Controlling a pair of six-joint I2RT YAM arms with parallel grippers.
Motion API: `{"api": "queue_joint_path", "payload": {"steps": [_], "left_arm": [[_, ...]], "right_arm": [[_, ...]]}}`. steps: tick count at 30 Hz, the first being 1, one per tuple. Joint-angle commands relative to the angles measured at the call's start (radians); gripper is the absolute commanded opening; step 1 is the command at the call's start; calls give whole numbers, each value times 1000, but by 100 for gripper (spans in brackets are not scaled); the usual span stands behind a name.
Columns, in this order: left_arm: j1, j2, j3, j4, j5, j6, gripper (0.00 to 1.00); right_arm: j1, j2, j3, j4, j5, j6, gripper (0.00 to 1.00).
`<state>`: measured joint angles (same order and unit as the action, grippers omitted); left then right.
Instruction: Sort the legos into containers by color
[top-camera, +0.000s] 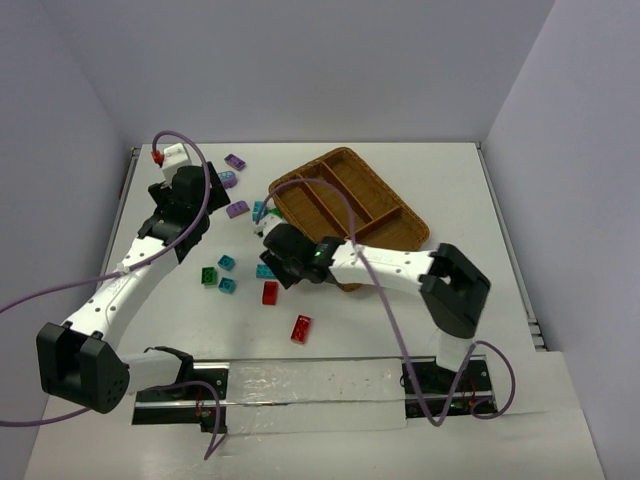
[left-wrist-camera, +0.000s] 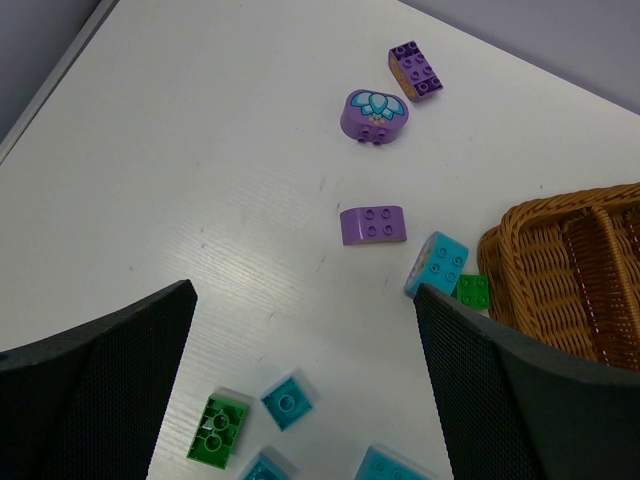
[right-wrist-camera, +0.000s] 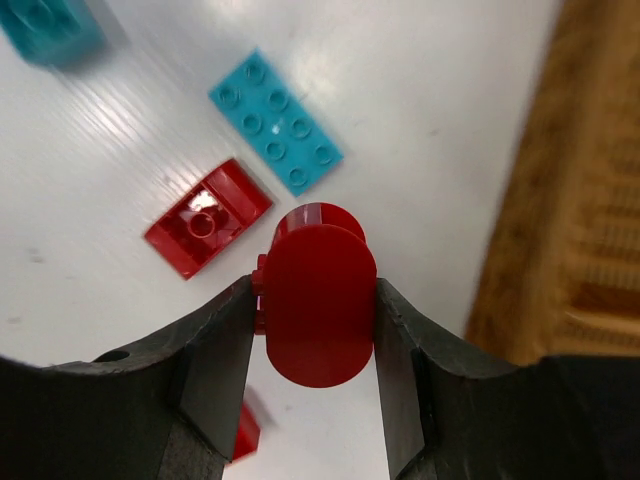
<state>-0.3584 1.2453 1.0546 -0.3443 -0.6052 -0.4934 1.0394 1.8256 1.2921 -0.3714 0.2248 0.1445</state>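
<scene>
My right gripper is shut on a rounded red lego and holds it above the table, just left of the wicker tray. A flat red lego and a teal one lie below it. My left gripper is open and empty above a green lego and a small teal one. Purple legos lie farther back. A teal lego and a green one sit by the tray's corner.
Two red legos lie on the table in front of the right gripper. Teal legos and a green one lie between the arms. The tray's compartments look empty from above.
</scene>
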Motion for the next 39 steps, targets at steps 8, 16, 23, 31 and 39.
{"api": "queue_joint_path", "payload": {"steps": [8, 16, 23, 31, 39], "left_arm": [[-1, 4, 6, 16, 36, 36, 99], [-1, 2, 0, 14, 35, 34, 99], [-1, 3, 5, 5, 32, 32, 99], [-1, 10, 12, 2, 27, 29, 99], [-1, 17, 11, 2, 28, 16, 99]], "right_arm": [[-312, -431, -224, 66, 62, 168, 26], [-498, -434, -352, 106, 44, 210, 29], [-509, -363, -348, 127, 53, 221, 62], [-450, -416, -331, 85, 85, 191, 79], [-132, -477, -303, 3, 114, 264, 79]]}}
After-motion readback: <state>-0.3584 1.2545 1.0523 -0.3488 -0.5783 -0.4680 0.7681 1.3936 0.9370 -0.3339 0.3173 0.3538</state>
